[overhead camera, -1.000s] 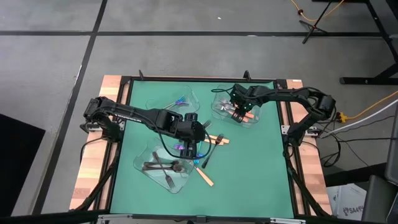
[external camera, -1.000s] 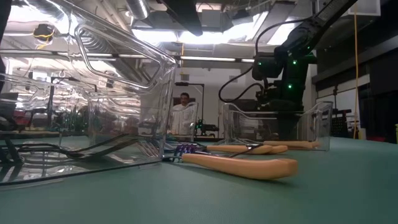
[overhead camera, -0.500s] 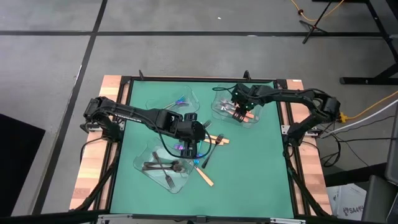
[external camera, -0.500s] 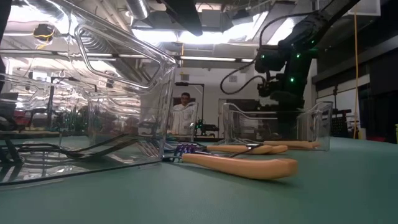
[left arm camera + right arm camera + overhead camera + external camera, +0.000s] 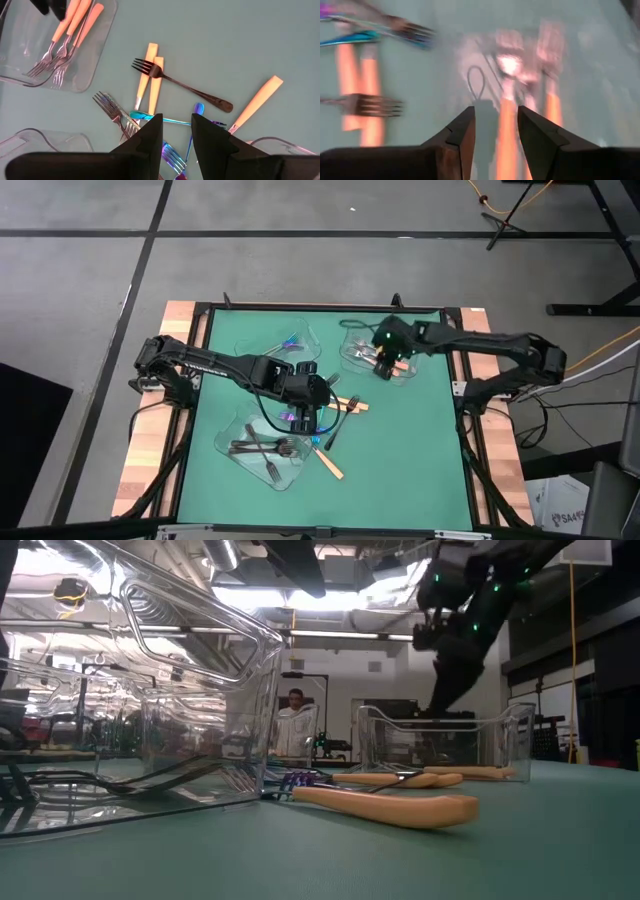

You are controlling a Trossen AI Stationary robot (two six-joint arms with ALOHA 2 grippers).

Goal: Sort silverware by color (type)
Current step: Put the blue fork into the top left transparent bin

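Note:
My left gripper (image 5: 305, 410) (image 5: 177, 131) hovers open over a loose pile at the table's middle. In the pile lie iridescent forks (image 5: 169, 151), two orange-handled forks (image 5: 150, 80), a dark fork (image 5: 185, 89) lying across those two, and another orange handle (image 5: 257, 102) (image 5: 400, 806). My right gripper (image 5: 384, 362) (image 5: 495, 125) is open above the right clear tray (image 5: 400, 370). Orange-handled forks (image 5: 506, 105) (image 5: 67, 30) lie flat in that tray. Dark forks (image 5: 262, 446) lie in the near tray, iridescent ones (image 5: 290, 342) in the far-left tray.
Three clear trays stand on the green mat: near tray (image 5: 232, 442), far-left tray (image 5: 308, 340) and the right tray (image 5: 450, 740). Green mat lies bare toward the table's right and near-right (image 5: 410, 450). A person (image 5: 296, 710) stands in the room beyond the table.
My right gripper has risen out of the right tray, while that arm's elbow has swung toward the table's right edge. The orange-handled forks have stayed in the tray. My left gripper has kept still over the pile.

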